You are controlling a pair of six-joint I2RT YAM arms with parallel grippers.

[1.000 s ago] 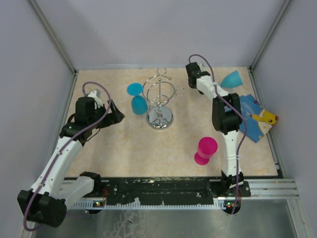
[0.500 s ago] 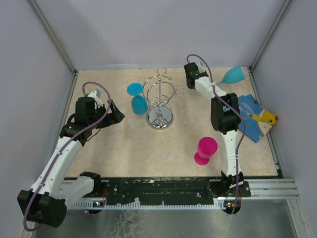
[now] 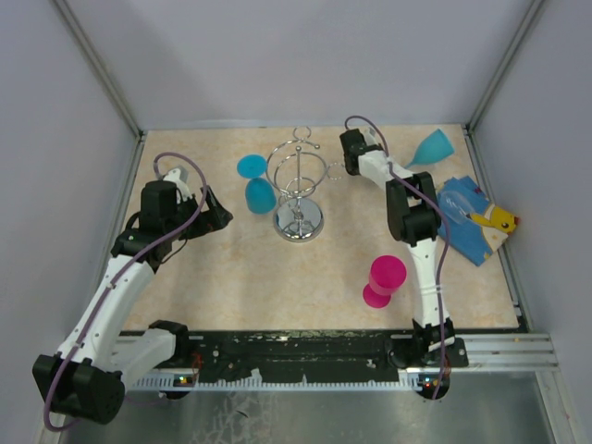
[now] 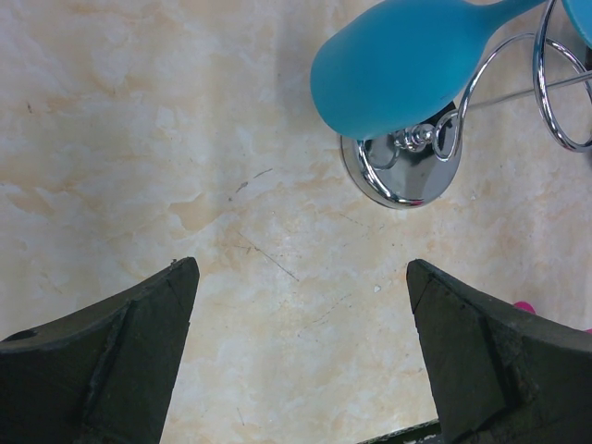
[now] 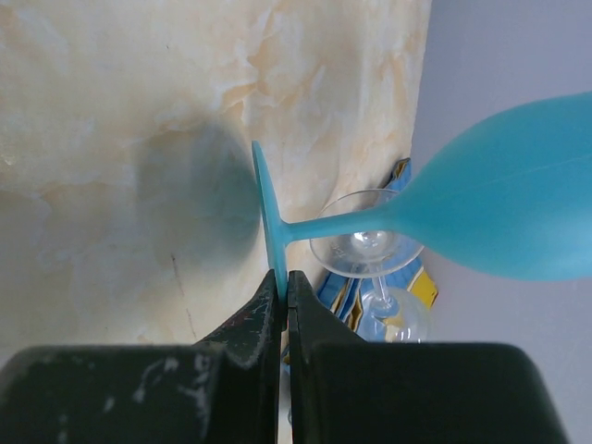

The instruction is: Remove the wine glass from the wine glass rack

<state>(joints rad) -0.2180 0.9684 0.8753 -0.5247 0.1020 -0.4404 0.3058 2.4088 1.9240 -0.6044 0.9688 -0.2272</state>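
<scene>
The chrome wine glass rack stands mid-table on its round mirror base. A blue wine glass hangs upside down from a loop arm on its left; the left wrist view shows its bowl above the rack base. My left gripper is open and empty, left of the rack, over bare table. My right gripper is shut on the foot of a second blue wine glass, held sideways off the rack near the back right; its jaws pinch the foot's rim.
A pink cup stands near the front right. A clear wine glass lies on a blue sheet with a yellow toy at the right edge. Grey walls close in the back and sides.
My right wrist has moved a little lower with the second blue glass still held by its foot. The left arm and the rack have not moved.
</scene>
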